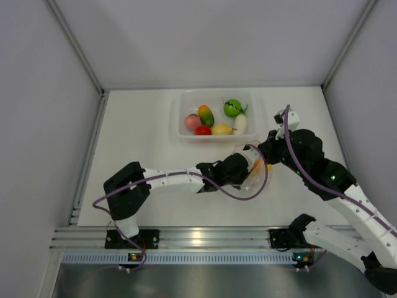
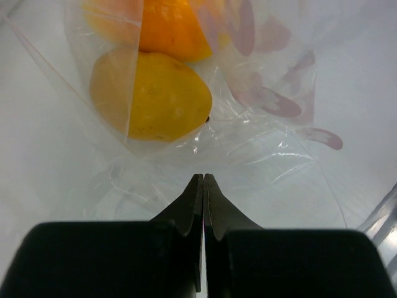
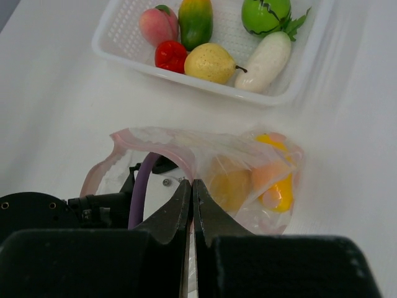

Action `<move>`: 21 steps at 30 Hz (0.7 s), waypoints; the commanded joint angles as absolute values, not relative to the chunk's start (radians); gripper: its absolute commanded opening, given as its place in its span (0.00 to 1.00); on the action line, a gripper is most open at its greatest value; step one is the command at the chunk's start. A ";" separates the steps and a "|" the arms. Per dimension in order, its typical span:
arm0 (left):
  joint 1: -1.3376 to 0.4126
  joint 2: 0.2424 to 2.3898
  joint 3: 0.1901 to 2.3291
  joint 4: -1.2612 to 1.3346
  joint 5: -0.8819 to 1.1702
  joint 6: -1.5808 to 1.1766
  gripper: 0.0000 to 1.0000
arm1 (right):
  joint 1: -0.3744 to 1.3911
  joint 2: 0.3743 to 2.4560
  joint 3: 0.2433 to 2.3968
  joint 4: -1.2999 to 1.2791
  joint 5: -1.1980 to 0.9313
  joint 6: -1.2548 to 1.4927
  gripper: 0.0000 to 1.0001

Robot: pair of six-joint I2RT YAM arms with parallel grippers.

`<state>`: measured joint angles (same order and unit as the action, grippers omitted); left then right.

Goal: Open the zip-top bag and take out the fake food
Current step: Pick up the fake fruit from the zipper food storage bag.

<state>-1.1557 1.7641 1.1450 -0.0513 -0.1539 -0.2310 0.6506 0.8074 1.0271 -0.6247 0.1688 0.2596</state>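
White table (image 1: 136, 136) boxed by plain grey walls (image 1: 37, 124), apparently evenly lit.

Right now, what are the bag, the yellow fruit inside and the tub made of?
The zip-top bag looks like thin clear plastic film: see-through, wrinkled, shiny creases. The yellow fruit seems smooth moulded plastic, speckled. The tub looks like stiff whitish plastic with dotted walls.

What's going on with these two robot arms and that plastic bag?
Two robot arms are working on a clear zip-top bag at mid-table. The left tool and right tool are both shut, only the right seemingly pinching its plastic. Its pink-edged mouth looks open, yet a yellow piece and an orange piece of fake food sit inside. Six more pieces lie in the white basket behind.
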 commanded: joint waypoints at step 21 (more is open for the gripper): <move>-1.075 1.960 1.447 -0.166 -0.287 -0.632 0.18 | 0.649 0.770 0.997 -0.572 0.049 0.296 0.00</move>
